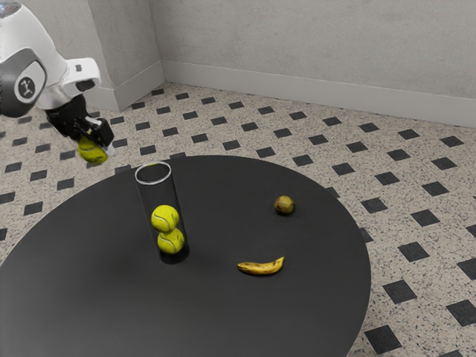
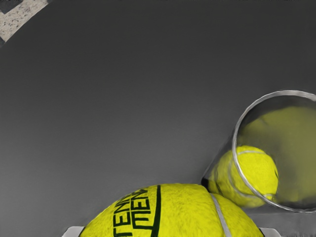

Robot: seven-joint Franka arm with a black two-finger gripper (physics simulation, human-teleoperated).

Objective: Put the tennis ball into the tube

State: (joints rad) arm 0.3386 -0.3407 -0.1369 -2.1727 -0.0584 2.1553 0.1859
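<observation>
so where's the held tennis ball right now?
Exterior view: the held tennis ball is between the gripper's fingers, out to that view's left of the clear tube, not in it. Wrist view: lower edge, beside the tube.

Banana (image 1: 261,267) near brown fruit (image 1: 284,205)

Ball in the pincer, tube upright on the desk
The black pincer (image 1: 97,143) grips a yellow-green tennis ball (image 1: 92,152), apart from the clear tube (image 1: 155,196) and to the exterior view's left of it; inside the tube, one ball (image 1: 165,219) sits on another (image 1: 171,242). To the exterior view's right, a banana (image 1: 261,268) and a round brownish fruit (image 1: 284,205) lie apart on the dark round desk (image 1: 97,297).
</observation>
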